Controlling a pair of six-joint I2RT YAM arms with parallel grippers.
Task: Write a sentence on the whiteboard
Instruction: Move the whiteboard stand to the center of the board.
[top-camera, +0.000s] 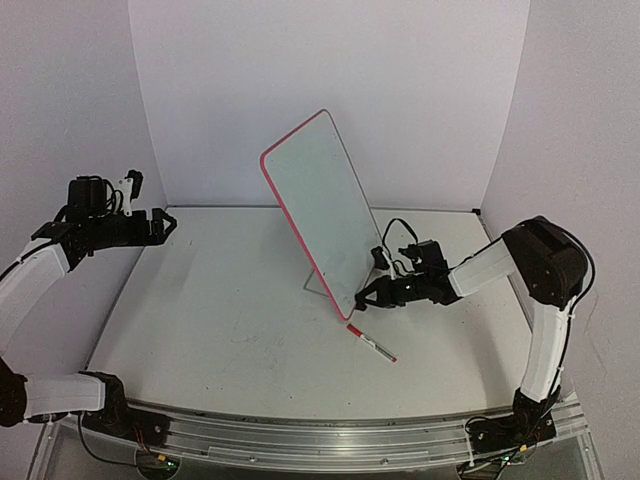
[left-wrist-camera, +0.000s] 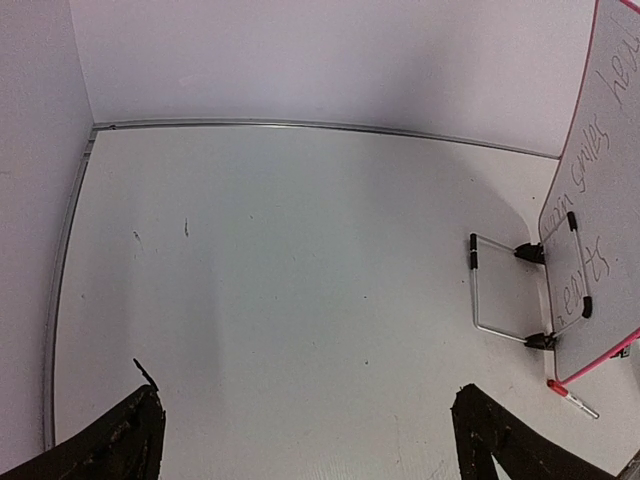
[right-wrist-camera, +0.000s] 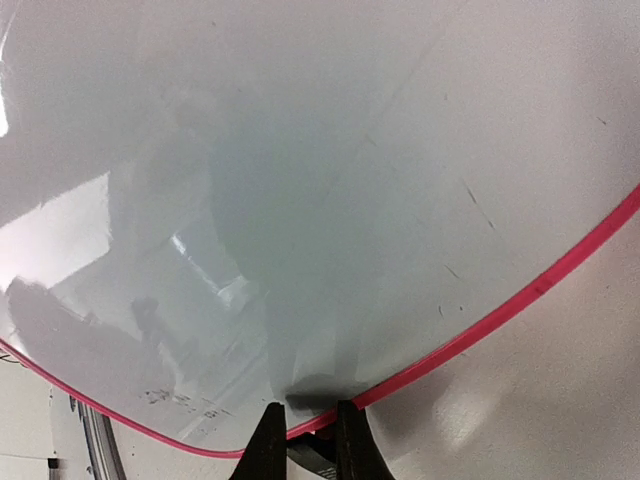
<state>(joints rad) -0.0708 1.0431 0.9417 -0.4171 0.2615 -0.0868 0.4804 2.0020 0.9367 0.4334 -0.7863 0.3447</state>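
Observation:
The whiteboard (top-camera: 322, 205) with its red-pink rim leans tilted on a wire stand (left-wrist-camera: 478, 300) at mid-table. Handwritten marker lines, the sentence (left-wrist-camera: 585, 185), run across its face in the left wrist view, too skewed to read. My right gripper (top-camera: 366, 298) sits at the board's lower corner. In the right wrist view the whiteboard (right-wrist-camera: 300, 190) fills the frame, and the right gripper (right-wrist-camera: 303, 410) has its jaws nearly together with the pink rim (right-wrist-camera: 540, 285) pinched between them. My left gripper (top-camera: 166, 222) hovers far left, and the left gripper (left-wrist-camera: 310, 440) is wide open over bare table.
A slim red-and-white marker pen (top-camera: 372, 343) lies on the table just in front of the board's lower corner, also seen as the marker pen (left-wrist-camera: 574, 398). White walls enclose the table at the back and sides. A metal rail runs along the near edge.

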